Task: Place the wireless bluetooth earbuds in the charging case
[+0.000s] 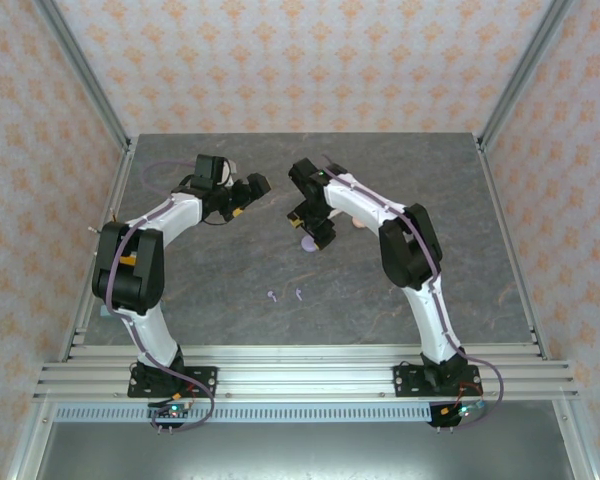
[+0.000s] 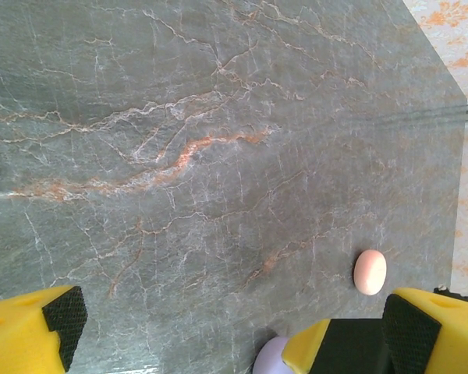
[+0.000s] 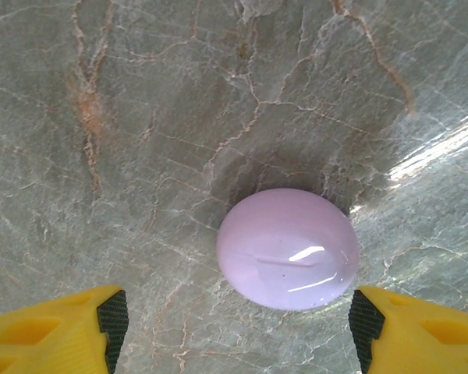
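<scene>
**Earbuds lie loose; both grippers wide open and empty**

Two tiny pale earbuds (image 1: 272,296) (image 1: 299,294) lie side by side on the table (image 1: 460,280), toward its near edge and between the two arm bases, well apart from both grippers. At this size their colour reads as pale purple.

The purple case (image 3: 287,249) sits farther back, near the table's middle. It is a smooth, glossy oval with no opening showing. The right gripper (image 3: 239,323) hangs over it with its jaws spread wide. In the right wrist view the case lies between and just ahead of the black pads (image 3: 113,319), touching neither. From above, that gripper (image 1: 315,235) covers part of the case (image 1: 308,244).

The pink case (image 2: 370,272) rests just beyond the purple one, partly behind the right arm in the top view (image 1: 358,222).

The left gripper (image 2: 234,319) is also spread wide and grips nothing, its pads (image 2: 62,315) over bare table. The purple case (image 2: 271,357) peeks out beside its right finger. From above, this gripper (image 1: 252,187) is held left of the cases.
</scene>
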